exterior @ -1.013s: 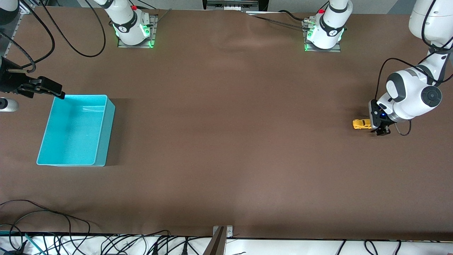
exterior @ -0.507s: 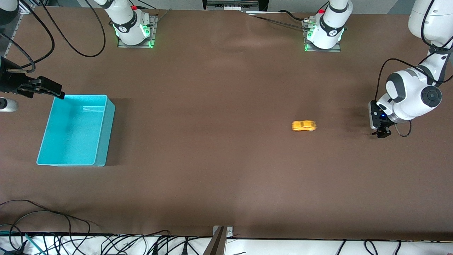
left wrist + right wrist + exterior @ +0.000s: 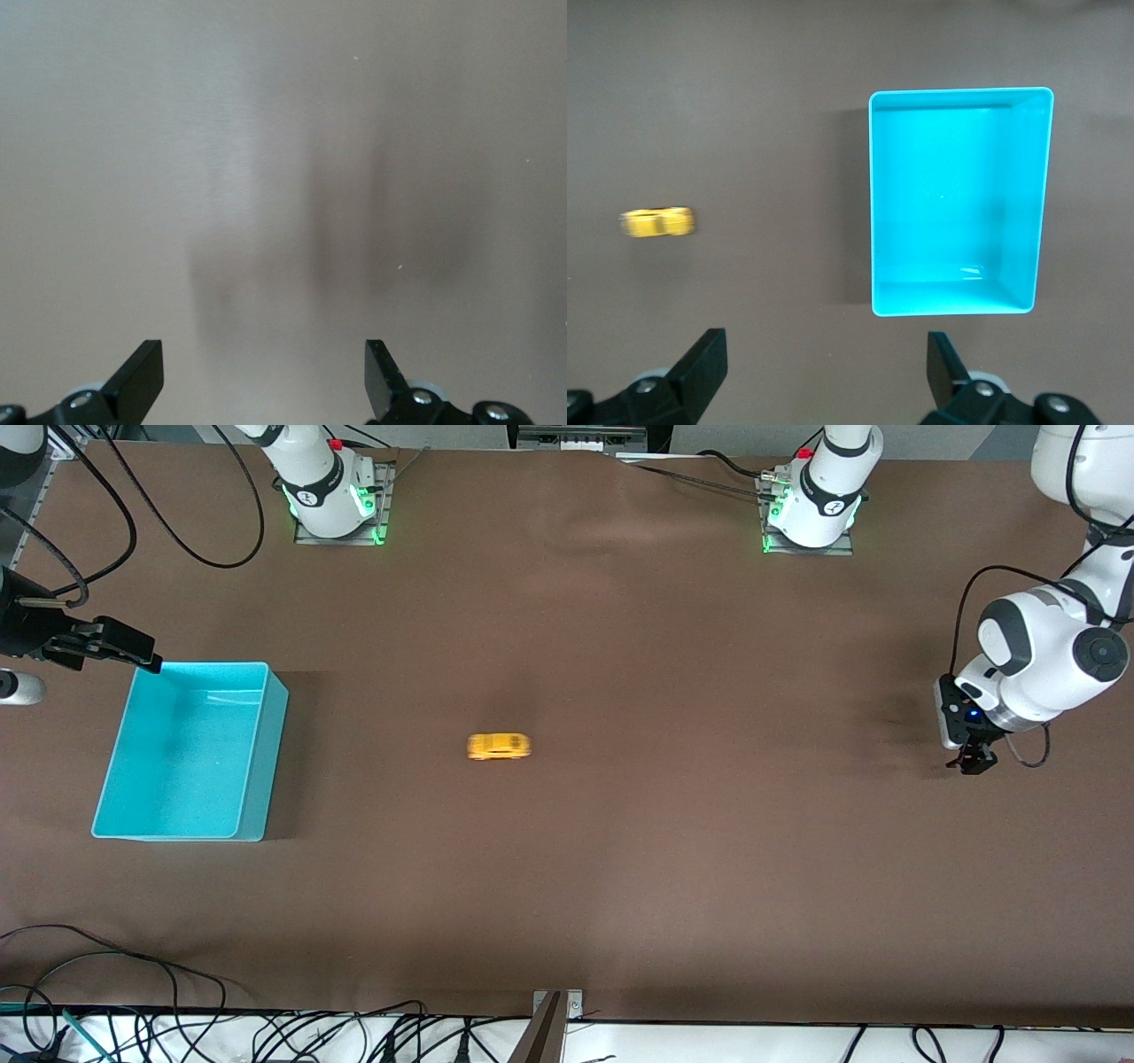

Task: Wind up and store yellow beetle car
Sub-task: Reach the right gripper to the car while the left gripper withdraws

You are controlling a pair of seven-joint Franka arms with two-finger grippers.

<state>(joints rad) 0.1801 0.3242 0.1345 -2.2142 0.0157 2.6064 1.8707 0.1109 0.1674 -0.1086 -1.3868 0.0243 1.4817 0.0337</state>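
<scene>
No readable writing. Tiny yellow-orange beetle-shaped toy car (image 3: 499,746) sitting mid brown counter (image 3: 620,850), well apart from both hands. Left hand (image 3: 973,764) spread, hovering low over left arm's end. Right hand (image 3: 824,367) spread, hovering beside rectangular turquoise plastic bin (image 3: 120,779).

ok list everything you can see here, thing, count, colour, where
yellow beetle car: 1, yellow-orange, on the bare table near its middle, blurred, apart from both claws
bin: 1, turquoise, nothing in it, at the right arm's end of the table
table: 1, brown
cables: several, black, along the table edge nearest the front camera
left claw: 1, black, open, low over the left arm's end
right claw: 1, black, open, above the bin's corner
</scene>
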